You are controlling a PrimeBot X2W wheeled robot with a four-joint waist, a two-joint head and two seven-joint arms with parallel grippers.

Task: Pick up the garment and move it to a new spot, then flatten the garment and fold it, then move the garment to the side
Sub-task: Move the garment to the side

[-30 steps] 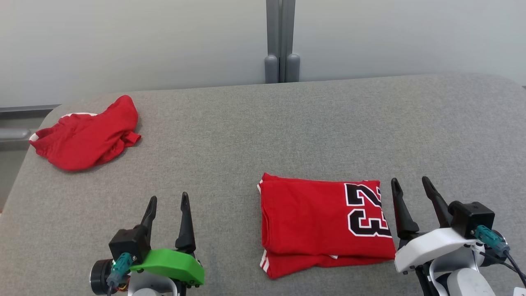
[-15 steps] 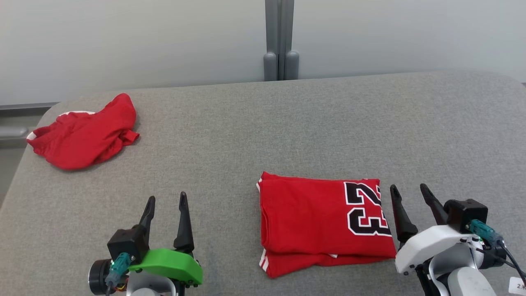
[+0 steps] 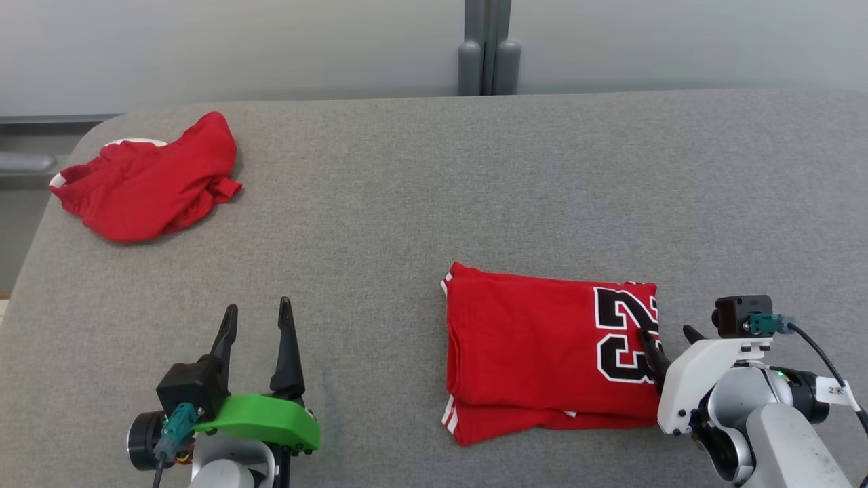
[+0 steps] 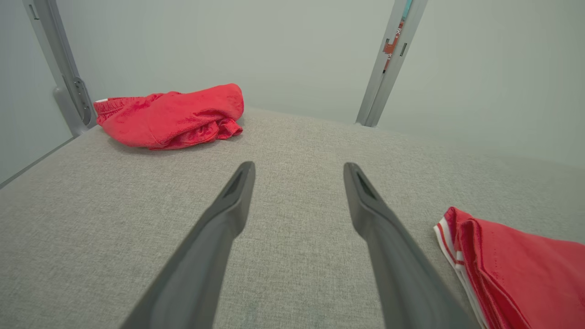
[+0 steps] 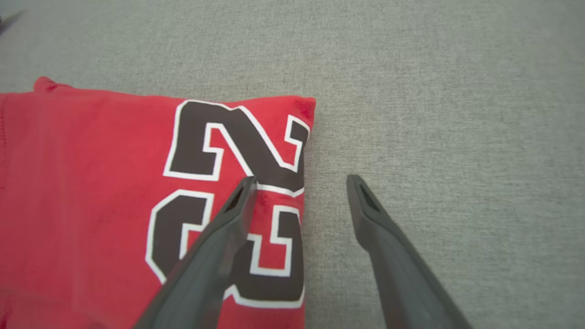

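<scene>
A folded red garment (image 3: pixel 536 346) with a black "23" lies flat on the grey table (image 3: pixel 407 203), at the near right. My right gripper (image 3: pixel 668 335) is open and tilted down at its right edge. In the right wrist view that gripper (image 5: pixel 300 180) straddles the edge: one finger (image 5: pixel 215 256) hangs over the printed number on the garment (image 5: pixel 91 192), the other over bare table. My left gripper (image 3: pixel 258 306) stands open and empty at the near left, well apart from the garment. In the left wrist view the left gripper (image 4: pixel 299 165) has the folded garment (image 4: pixel 516 269) off to its right.
A second red garment (image 3: pixel 146 179), crumpled, sits at the table's far left corner, seen ahead of the left gripper as a red heap (image 4: pixel 171 114). A grey post (image 3: pixel 488 47) stands behind the far edge against a pale wall. Bare table lies between the two garments.
The head camera has shifted, moving the whole scene. My right gripper has tipped downward and come in over the folded garment's right edge. The left gripper keeps its pose.
</scene>
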